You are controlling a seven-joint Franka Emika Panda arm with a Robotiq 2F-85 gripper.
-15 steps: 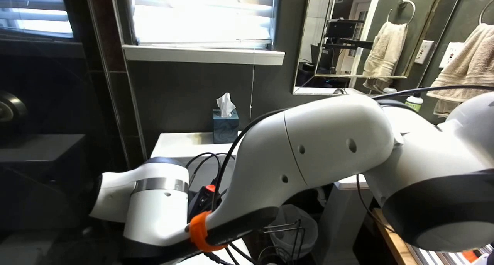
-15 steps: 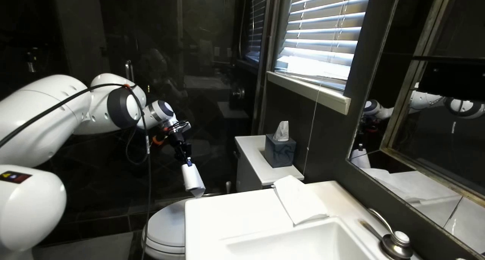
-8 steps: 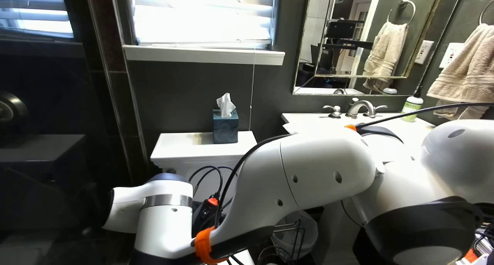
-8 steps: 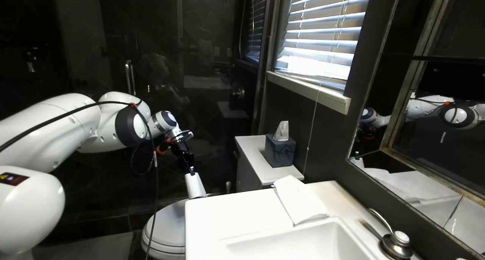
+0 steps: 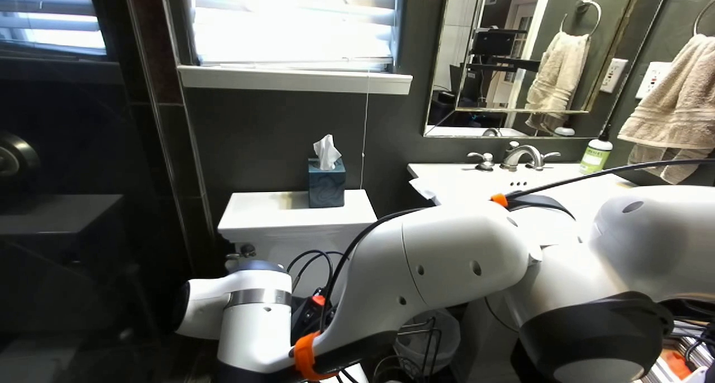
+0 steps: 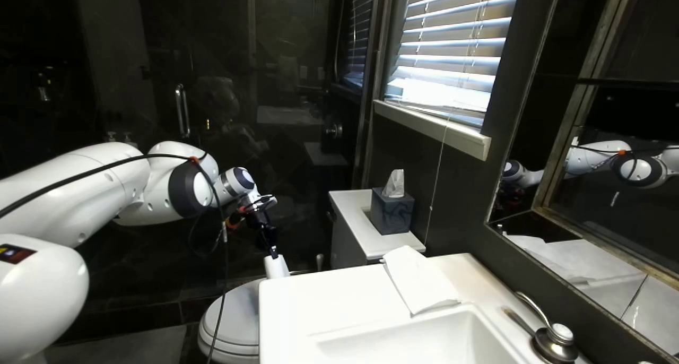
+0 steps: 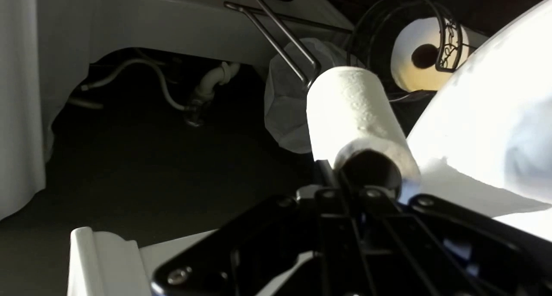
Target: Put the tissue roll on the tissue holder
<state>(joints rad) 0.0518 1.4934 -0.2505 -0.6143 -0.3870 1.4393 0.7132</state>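
See tissue roll [image 7: 354,108] just past twelve o'clock from tool [image 7: 333,173] in wrist view, pinched by near-end wall in almost-closed jaws. Judge light, soft, apt to swivel. Best held at core edge, leaving far end free for holder arm [image 7: 281,26] at eleven o'clock.

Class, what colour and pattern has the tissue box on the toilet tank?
The tissue box is dark blue with swirls, clearest in an exterior view.
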